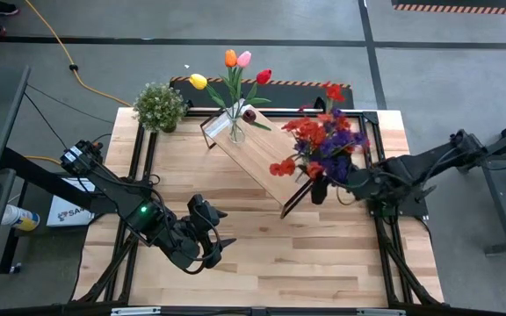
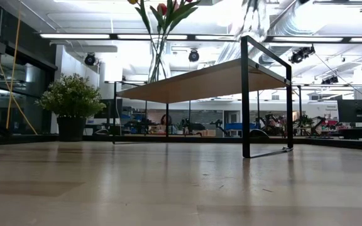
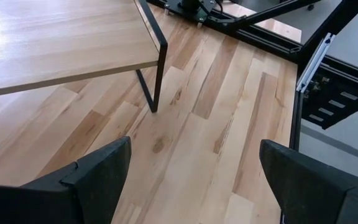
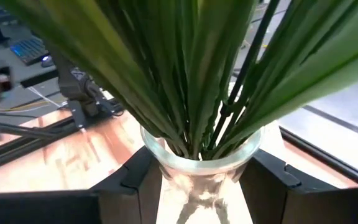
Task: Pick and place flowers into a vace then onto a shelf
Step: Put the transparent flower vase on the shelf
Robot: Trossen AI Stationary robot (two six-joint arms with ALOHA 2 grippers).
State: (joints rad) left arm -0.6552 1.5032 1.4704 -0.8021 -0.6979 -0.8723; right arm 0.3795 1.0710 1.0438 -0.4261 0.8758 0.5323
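A clear glass vase [image 4: 197, 168] full of red, orange and purple flowers [image 1: 323, 140] sits in my right gripper [image 1: 334, 186], beside the right end of the light-wood shelf [image 1: 262, 162]. In the low view the vase shows only as a blur [image 2: 253, 16] above the shelf top. A second glass vase with yellow, orange, pink and red tulips [image 1: 235, 132] stands by its base on the shelf's far left end. My left gripper [image 1: 213, 244] hovers open over the tabletop near the front edge, with nothing between its fingers. My right gripper pinches the glass vase just below its rim [image 4: 166, 163], one finger [image 4: 129, 183] on each side of the neck. The fingers come nearly level from the table's right side. The vase is upright and lifted clear, and the green stems [image 4: 191, 74] rise out of it.
A bushy green potted plant [image 1: 159, 105] stands at the table's far left corner. The shelf's black leg [image 3: 157, 74] stands ahead of my left gripper. Bare tabletop [image 1: 306, 254] lies between the shelf and the near edge.
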